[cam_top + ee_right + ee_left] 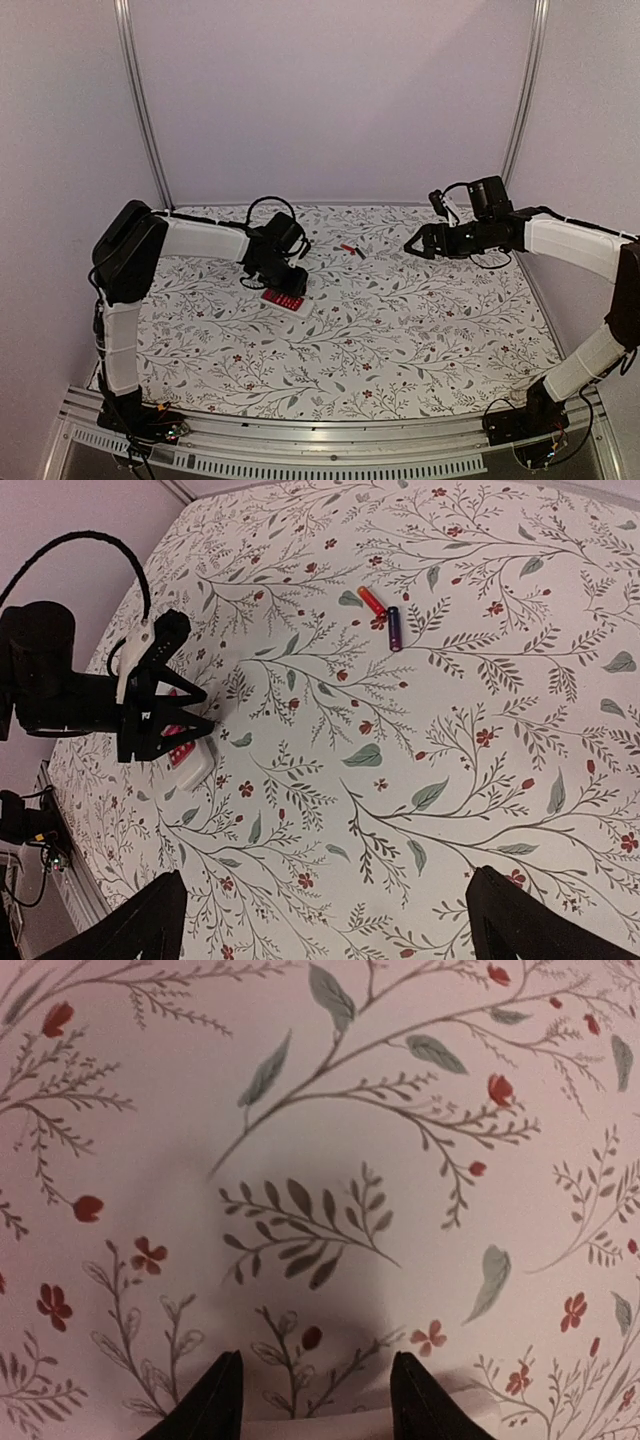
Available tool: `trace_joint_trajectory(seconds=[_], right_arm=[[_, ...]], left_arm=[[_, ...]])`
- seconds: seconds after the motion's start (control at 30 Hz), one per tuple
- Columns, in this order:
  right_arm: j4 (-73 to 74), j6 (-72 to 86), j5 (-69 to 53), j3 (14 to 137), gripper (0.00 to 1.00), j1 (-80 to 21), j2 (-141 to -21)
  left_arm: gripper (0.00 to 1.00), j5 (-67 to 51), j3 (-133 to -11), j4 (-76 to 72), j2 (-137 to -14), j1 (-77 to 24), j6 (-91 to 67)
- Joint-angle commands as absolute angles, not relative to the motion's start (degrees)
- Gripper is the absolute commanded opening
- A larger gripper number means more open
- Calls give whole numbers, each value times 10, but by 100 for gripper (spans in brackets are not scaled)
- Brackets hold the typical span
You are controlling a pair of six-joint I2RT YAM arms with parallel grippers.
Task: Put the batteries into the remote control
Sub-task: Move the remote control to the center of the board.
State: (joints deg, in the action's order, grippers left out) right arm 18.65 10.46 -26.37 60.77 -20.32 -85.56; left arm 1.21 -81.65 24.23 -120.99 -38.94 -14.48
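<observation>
The remote control (287,301), white-bodied with a red face, lies left of the middle of the floral table. My left gripper (293,288) hangs low over its far end, jaws partly apart. In the left wrist view only a pale strip of the remote control (310,1426) shows between the two dark fingertips of the left gripper (315,1362), and I see no contact. Two batteries (349,248) lie together on the cloth further back, apart from both grippers. The right wrist view shows the batteries (383,616) and the remote control (198,768). My right gripper (410,246) hovers open and empty to their right.
A floral cloth (400,340) covers the table. Pale walls and two slanted metal posts (145,110) close in the back and sides. A black cable (265,203) loops over the left wrist. A metal rail (330,440) runs along the near edge.
</observation>
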Motion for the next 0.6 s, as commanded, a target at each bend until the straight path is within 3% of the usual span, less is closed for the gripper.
trace_joint_trajectory(seconds=[0.0,0.13,0.27,0.43,0.57], right_arm=[[244,73,-241,637,99,-246,-852],[288,54,-218,659,99,-281,-859],[345,27,-168,708,99,-332,-876],[413,9,-120,796,99,-410,-941],[480,6,-83,891,99,-487,-1022]], left_arm=[[51,-40,-731,228,-1143,-434,-170],[57,-8,-687,225,-1045,-415,-186],[71,-3,-656,211,-947,-370,-219],[98,38,-612,206,-856,-325,-268],[100,78,-559,189,-792,-302,-307]])
